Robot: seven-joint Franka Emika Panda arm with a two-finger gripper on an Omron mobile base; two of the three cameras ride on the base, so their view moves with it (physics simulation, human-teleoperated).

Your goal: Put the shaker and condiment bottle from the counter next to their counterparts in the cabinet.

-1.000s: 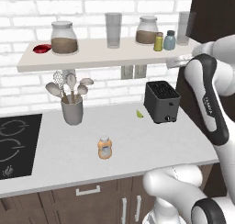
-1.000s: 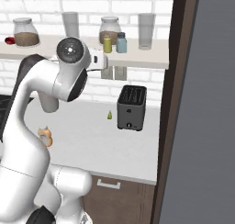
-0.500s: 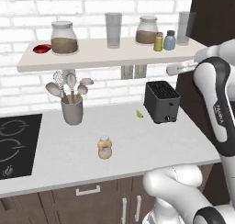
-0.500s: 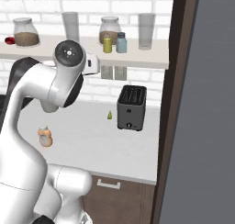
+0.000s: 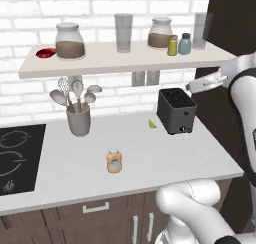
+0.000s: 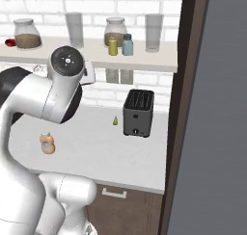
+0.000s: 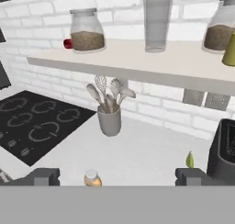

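black toaster [image 5: 176, 110] near the white brick wall [image 5: 100, 3], a small green wedge [image 5: 152, 123] just left of it. grey utensil holder [image 5: 79, 120] with whisk and spoons, standing farther left. black cooktop [image 5: 17, 158] at the far left. up high, two brown-filled glass jars [image 5: 69, 40] [image 5: 160, 33] and two tall clear glasses [image 5: 123, 32] [image 5: 200, 30], well apart from one another. dark wood drawers [image 5: 95, 215] with white handles below. wall outlets [image 5: 145, 78] under the board.
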